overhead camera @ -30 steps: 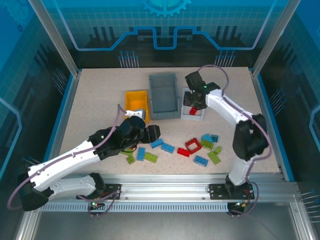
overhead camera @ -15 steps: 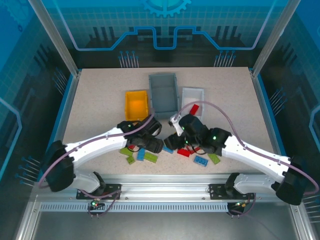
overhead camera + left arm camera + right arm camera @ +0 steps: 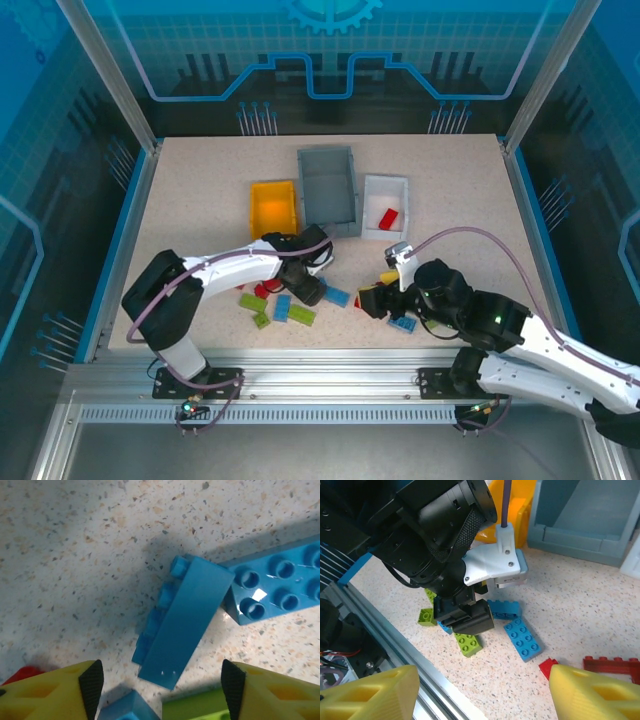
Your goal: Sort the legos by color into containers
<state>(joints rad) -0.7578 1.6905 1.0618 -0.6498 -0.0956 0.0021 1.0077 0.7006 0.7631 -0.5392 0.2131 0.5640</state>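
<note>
**A:** Why is the left hand [image 3: 161, 682] spread wide with nothing in it?

**B:** Probably to straddle the light blue lego [image 3: 182, 622], which lies on its side on the worktop [image 3: 75, 555]. Another blue brick [image 3: 275, 587] sits just beside it at 2 o'clock, and a green brick [image 3: 197, 707] crowds it at 6.

**A:** And the right hand [image 3: 485, 680]?

**B:** Also open and empty, near the red frame [image 3: 615, 664]. The containers sit at 12 o'clock from the pile: yellow bin [image 3: 272, 210], grey bin [image 3: 328, 190], and white bin [image 3: 372, 195] holding one red brick [image 3: 388, 218].

1 red lego [image 3: 388, 218] lies in the white bin [image 3: 385, 180]; blue and green legos [image 3: 301, 315] lie loose nearby

No legible text, no brands or numbers, legos [image 3: 182, 625] and containers [image 3: 303, 190] unmarked
</note>
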